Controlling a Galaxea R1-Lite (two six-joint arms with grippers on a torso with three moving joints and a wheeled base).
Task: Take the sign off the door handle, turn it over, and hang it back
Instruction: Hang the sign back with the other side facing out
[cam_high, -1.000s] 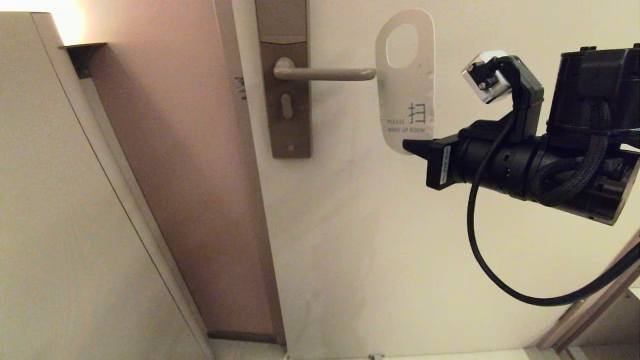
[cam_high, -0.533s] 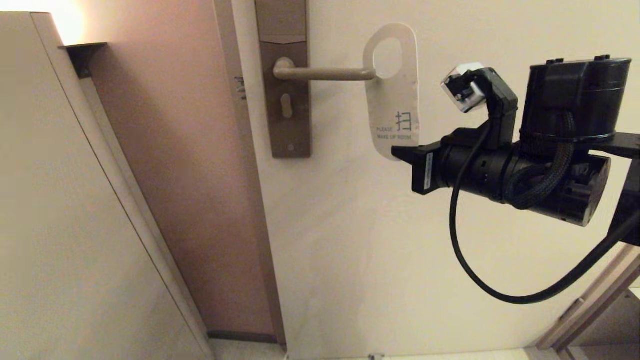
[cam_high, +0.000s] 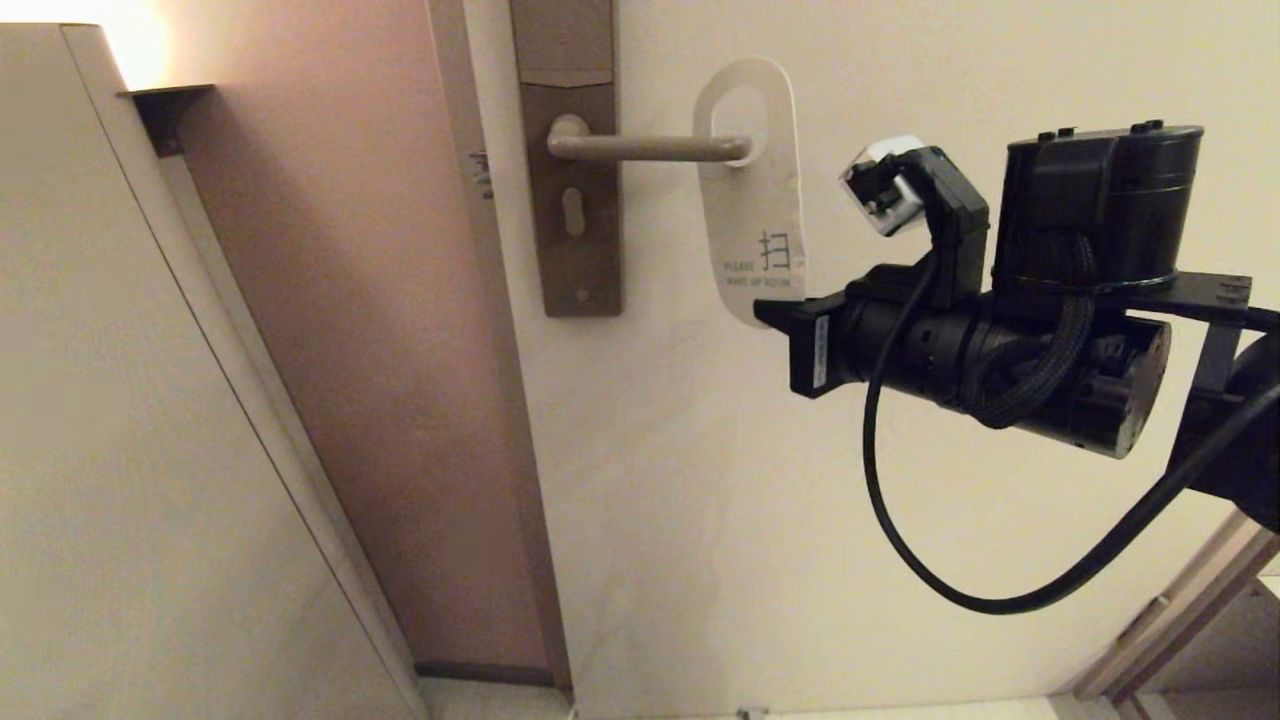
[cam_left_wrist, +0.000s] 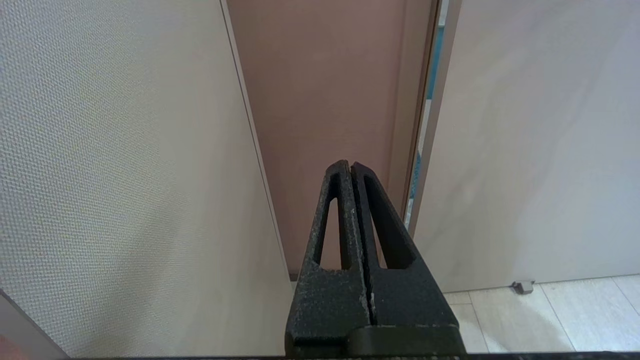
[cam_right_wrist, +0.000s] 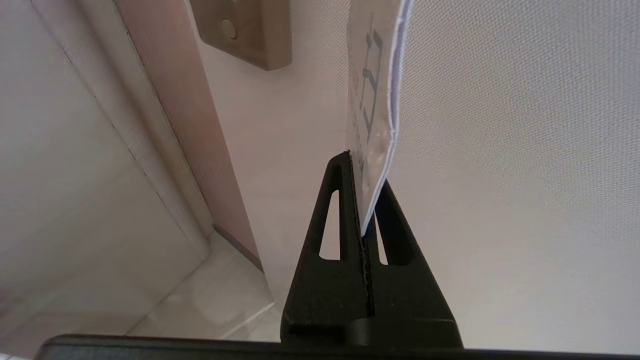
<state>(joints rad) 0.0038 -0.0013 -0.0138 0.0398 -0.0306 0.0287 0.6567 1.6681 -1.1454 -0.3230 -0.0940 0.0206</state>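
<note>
Pinching the sign (cam_high: 752, 215), right end effector (cam_high: 768, 312) reaches level.

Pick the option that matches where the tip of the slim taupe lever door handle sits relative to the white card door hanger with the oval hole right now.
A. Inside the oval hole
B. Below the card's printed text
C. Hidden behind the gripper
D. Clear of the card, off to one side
A: in the head view the tip of the door handle sits within the oval hole of the sign, whose bottom edge the right gripper pinches.
</note>
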